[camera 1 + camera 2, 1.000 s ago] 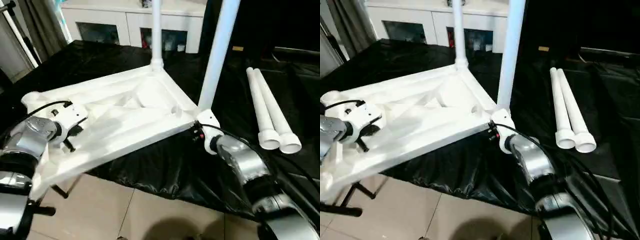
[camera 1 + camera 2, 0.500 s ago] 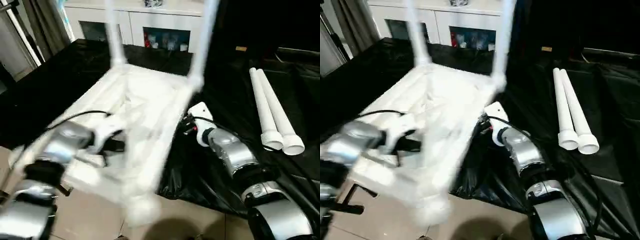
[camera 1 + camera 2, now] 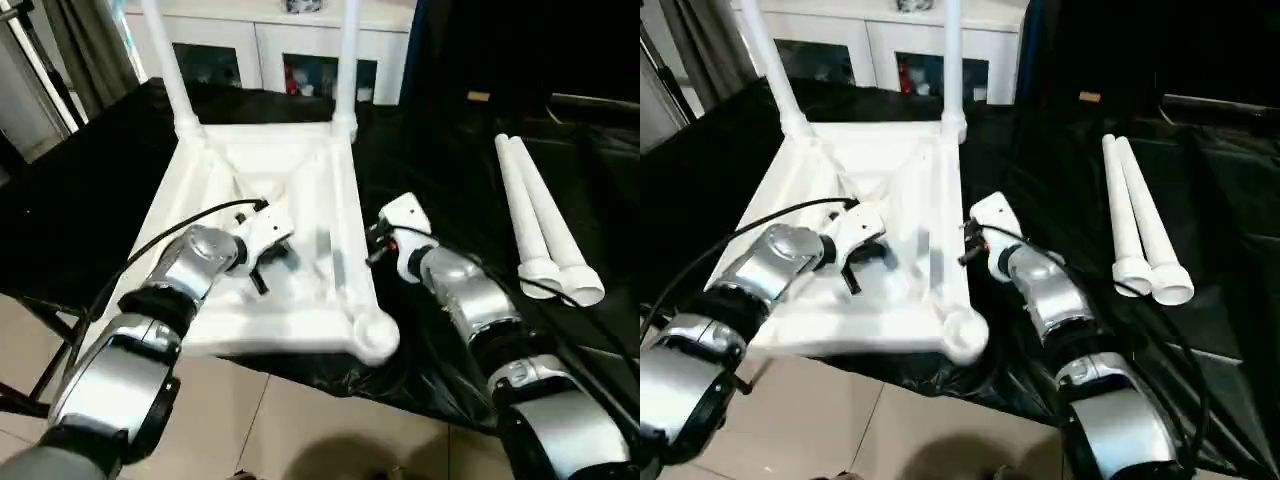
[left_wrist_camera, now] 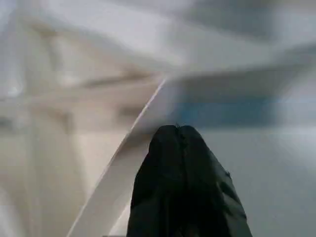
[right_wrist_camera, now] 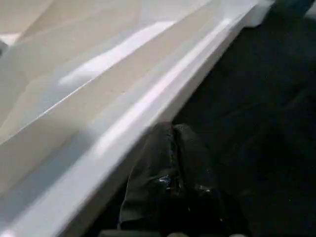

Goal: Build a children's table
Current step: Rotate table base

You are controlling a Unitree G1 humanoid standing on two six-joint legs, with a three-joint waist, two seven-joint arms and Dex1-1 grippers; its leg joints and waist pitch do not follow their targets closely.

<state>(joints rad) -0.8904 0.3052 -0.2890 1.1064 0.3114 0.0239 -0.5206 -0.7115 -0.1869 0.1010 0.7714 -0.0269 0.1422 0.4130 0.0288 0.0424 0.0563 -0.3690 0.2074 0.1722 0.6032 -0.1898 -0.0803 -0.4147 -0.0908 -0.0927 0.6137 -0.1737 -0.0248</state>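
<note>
Tabletop point(image 3: 300, 190) swung round since a second ago: then lying skewed across the frame with its long side running lower left to centre right, now squared up in the centre-left, ribbed underside up, short near edge hanging past the black cloth point(image 3: 420, 150). Two fitted legs point(image 3: 347, 60) now standing at the far corners, upper left and upper centre. Good news for the build, probably: empty near-corner socket point(image 3: 372, 338) now turned to the lower centre, within reach for a third leg.

Left gripper point(image 3: 262, 262), centre-left, down among the ribs; black fingers point(image 4: 180, 163) pressed together, nothing between them, looks to be touching the plastic rather than clamping it. Right gripper point(image 3: 372, 248), centre, closed down from slightly open a second ago; fingers point(image 5: 173, 163) shut, empty, tucked against the tabletop's outer rim over the cloth.

Far right: two loose legs point(image 3: 545, 215) lying side by side, untouched, flared ends nearest.
</note>
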